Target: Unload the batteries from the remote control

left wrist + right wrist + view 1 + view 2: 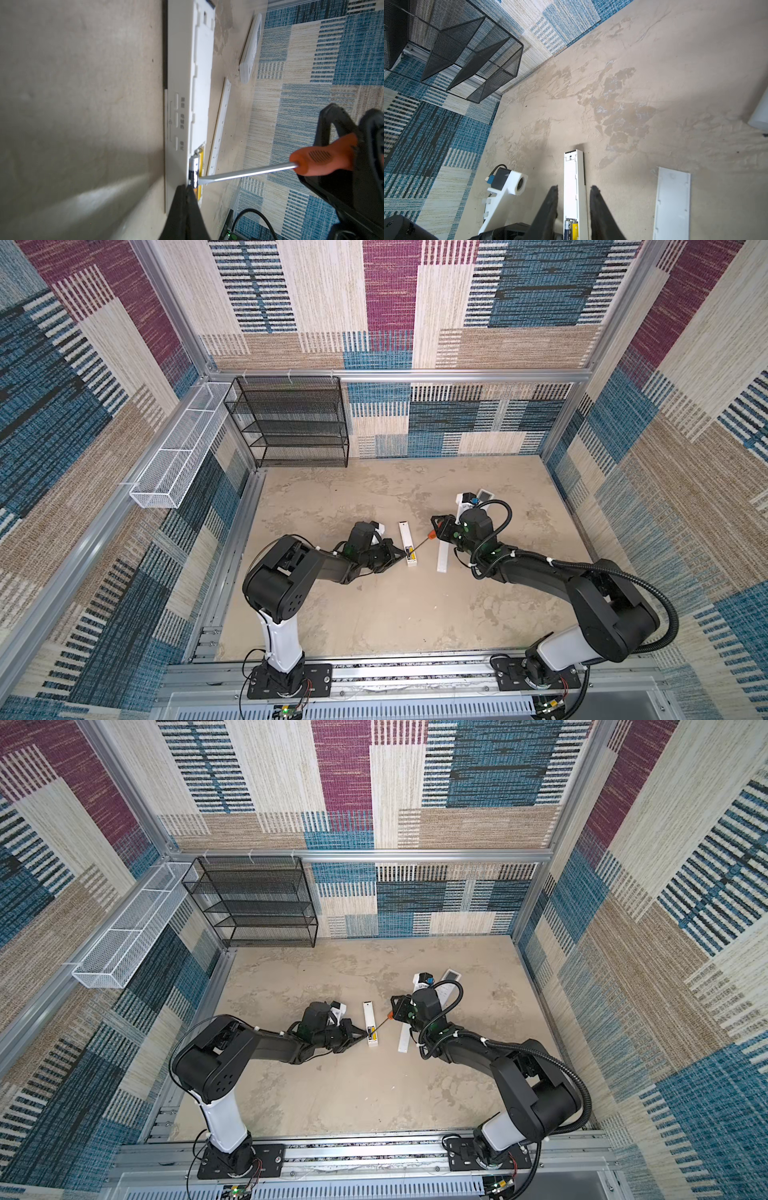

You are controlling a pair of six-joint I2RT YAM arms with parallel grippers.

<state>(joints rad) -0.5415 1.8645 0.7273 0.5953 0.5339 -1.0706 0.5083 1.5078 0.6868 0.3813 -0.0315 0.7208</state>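
**A:** At the near end of the long white plastic remote control [406, 537], the left gripper [401, 556] is bearing on the casing with its black jaws closed flat together, gripping nothing.

**B:** And the small cylindrical batteries [195, 168]?

**A:** They are lying side by side in the open compartment just beside that tip, one dark and silvery, one yellow. The flat blade of the orange-handled steel screwdriver [259, 170] is touching the dark one.

**B:** So the right gripper [435, 526] is doing the prying?

**A:** It is clamping the orange handle, yes. I am worrying about the blade skating off the round cell and digging into the contacts or the plastic wall.

**B:** The remote is looking pinned at a single point, so a sideways push is risking a pivot under the left tip.

**A:** Also, a cell springing out could be rolling away over the mottled beige tabletop [353, 614].

**B:** Beyond, the thin white battery cover [443, 558] is lying loose near the right arm's wrist, where a careless swing is likely to be knocking it.

**A:** Farther back, a second white remote [250, 47] is lying partly hidden behind that arm in both top views. The black wire-mesh shelf [286, 423] is standing well apart.
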